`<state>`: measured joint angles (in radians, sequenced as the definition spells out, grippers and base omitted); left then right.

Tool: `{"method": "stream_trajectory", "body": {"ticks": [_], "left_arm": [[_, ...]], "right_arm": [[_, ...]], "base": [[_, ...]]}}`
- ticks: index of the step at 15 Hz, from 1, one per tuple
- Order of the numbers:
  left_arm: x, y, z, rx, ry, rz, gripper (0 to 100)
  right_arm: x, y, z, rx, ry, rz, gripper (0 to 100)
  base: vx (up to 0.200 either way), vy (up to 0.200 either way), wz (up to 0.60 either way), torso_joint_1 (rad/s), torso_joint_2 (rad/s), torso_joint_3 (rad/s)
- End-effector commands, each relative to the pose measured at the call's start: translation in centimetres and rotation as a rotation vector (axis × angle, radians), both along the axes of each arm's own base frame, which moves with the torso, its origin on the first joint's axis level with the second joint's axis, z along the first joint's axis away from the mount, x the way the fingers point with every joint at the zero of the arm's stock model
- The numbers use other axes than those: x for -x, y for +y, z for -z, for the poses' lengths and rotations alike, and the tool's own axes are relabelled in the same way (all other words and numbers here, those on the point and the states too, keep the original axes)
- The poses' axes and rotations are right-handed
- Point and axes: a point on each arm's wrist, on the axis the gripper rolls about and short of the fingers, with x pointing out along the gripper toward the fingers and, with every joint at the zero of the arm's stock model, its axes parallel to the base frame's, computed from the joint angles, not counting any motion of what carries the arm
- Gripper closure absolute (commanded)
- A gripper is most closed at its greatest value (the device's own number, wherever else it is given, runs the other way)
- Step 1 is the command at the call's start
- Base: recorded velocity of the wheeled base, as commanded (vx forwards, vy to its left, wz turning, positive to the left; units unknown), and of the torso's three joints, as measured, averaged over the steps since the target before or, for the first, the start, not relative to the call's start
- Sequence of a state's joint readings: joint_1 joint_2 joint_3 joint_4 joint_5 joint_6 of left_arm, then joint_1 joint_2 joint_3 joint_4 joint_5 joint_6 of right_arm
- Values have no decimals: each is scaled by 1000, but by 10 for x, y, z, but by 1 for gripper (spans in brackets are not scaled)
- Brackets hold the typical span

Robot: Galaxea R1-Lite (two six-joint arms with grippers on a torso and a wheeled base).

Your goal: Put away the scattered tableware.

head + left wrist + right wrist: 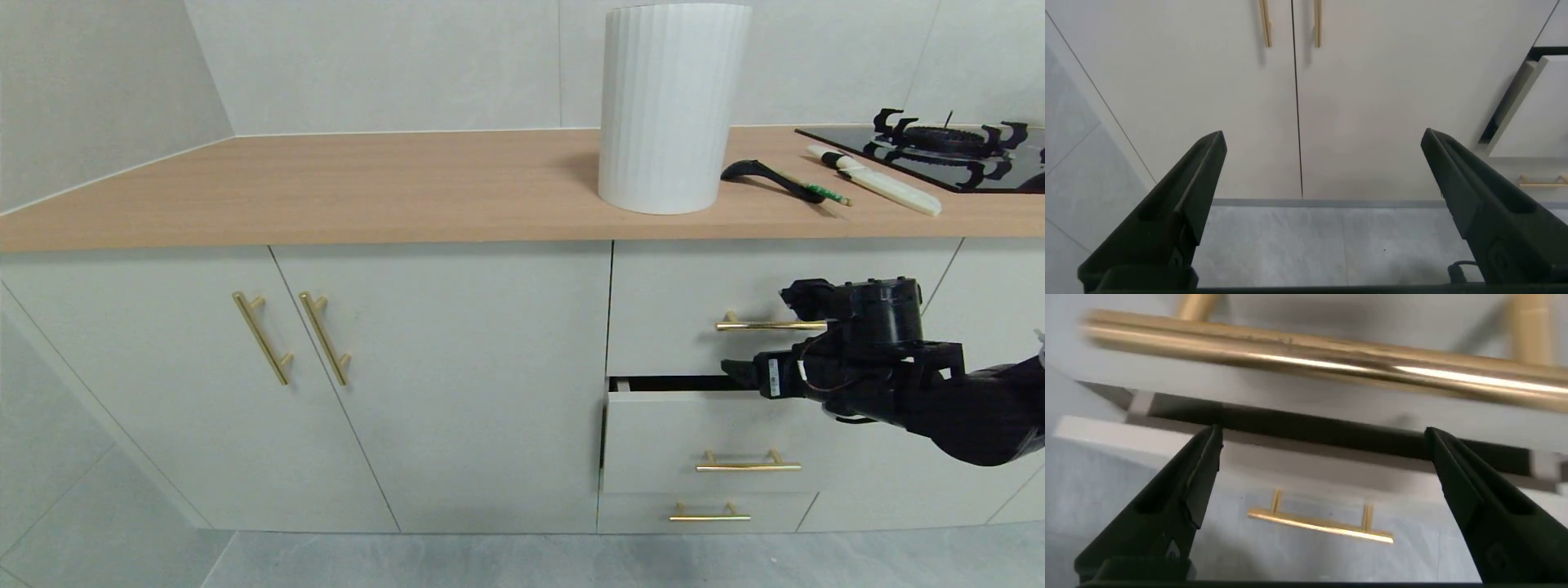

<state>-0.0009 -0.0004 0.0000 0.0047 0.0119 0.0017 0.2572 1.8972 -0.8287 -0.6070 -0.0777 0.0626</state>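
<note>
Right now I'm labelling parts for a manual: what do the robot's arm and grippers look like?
The right arm is glossy black with a boxy wrist module, thin looped cables and a small white label. The left gripper and the right gripper each have two dark, wedge-shaped, tapering fingers.

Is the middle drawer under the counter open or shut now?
Partly open. The middle drawer stands out from the cabinet, and a dark gap shows above it. The right gripper is at that gap.

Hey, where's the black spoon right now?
In the head view the black spoon lies on the wooden counter, just right of the tall white ribbed container and left of the long white utensil.
</note>
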Motion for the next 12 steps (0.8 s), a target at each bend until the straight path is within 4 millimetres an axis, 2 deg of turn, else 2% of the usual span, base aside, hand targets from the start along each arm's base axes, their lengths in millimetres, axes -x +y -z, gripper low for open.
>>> {"method": "stream_trajectory", "body": {"ticks": [1, 5, 7, 12], "left_arm": [[0, 0, 0, 0, 0, -1, 0], [0, 0, 0, 0, 0, -1, 0], [0, 0, 0, 0, 0, -1, 0], [0, 0, 0, 0, 0, -1, 0]], "right_arm": [[-7, 2, 16, 9, 36, 0, 0], [-14, 1, 24, 6, 41, 12, 0], [-19, -1, 35, 13, 63, 25, 0], [-23, -1, 43, 25, 63, 44, 0]], "base": [[0, 0, 0, 0, 0, 0], [0, 0, 0, 0, 0, 0], [0, 0, 0, 0, 0, 0], [0, 0, 0, 0, 0, 0]]}}
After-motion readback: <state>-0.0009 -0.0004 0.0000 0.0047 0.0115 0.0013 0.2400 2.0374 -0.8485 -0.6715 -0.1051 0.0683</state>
